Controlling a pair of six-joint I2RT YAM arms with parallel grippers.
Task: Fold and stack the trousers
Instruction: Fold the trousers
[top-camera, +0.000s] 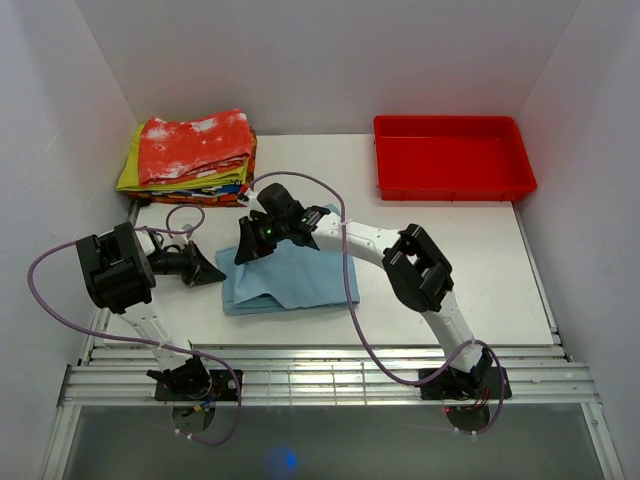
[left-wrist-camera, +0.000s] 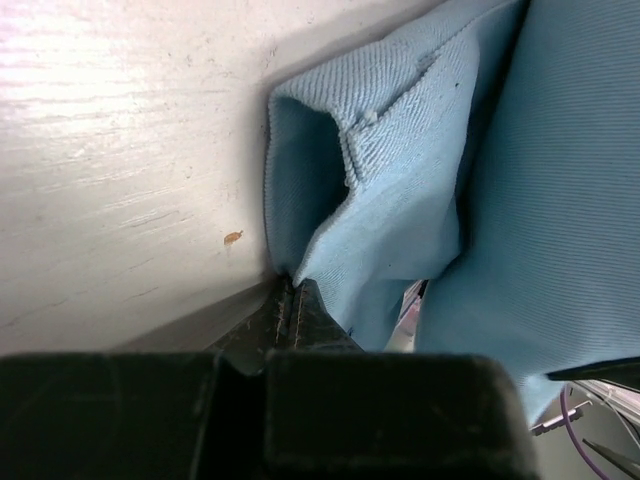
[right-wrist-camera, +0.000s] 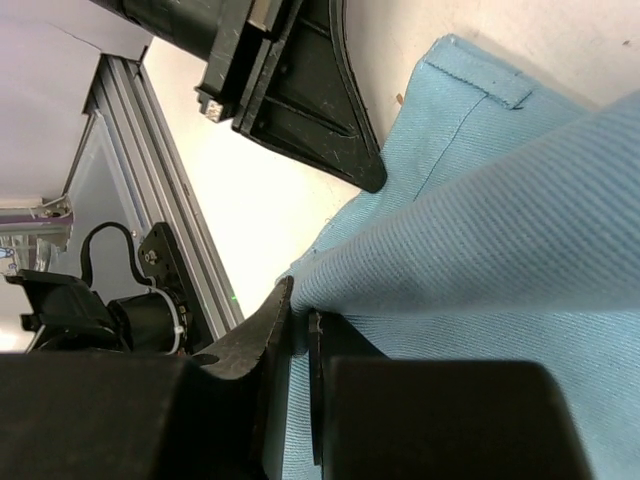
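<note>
A white desk (top-camera: 480, 270) seen from above, with two robot arms mounted at its near edge. Light blue trousers (top-camera: 290, 280) lie folded into a rough rectangle near the middle of the desk, a little left of centre and just in front of both arms' reach. The left pincer (top-camera: 215, 272) lies low at the left edge of the trousers, pointing right. In its wrist view the left pincer (left-wrist-camera: 290, 292) is closed tight, and a fold of the trousers (left-wrist-camera: 500, 200) is drawn to a point right at its tips, pinched there, with bare desk (left-wrist-camera: 120, 150) to the left. The right pincer (top-camera: 250, 250) comes in from the right arm, which bends across the desk, and sits over the far left corner of the trousers, close to the left one. In its wrist view the right pincer (right-wrist-camera: 298, 318) is almost closed, gripping a raised ridge of the trousers (right-wrist-camera: 480, 250) between its fingers. The left pincer (right-wrist-camera: 310, 110) shows above it, its tip touching the cloth's edge on the desk (right-wrist-camera: 230, 200). At the far left corner of the desk sits a pile of folded clothes (top-camera: 195, 150), red and white on top, yellow-green below. At the far right sits a red tray (top-camera: 455, 190), well apart from the trousers.
</note>
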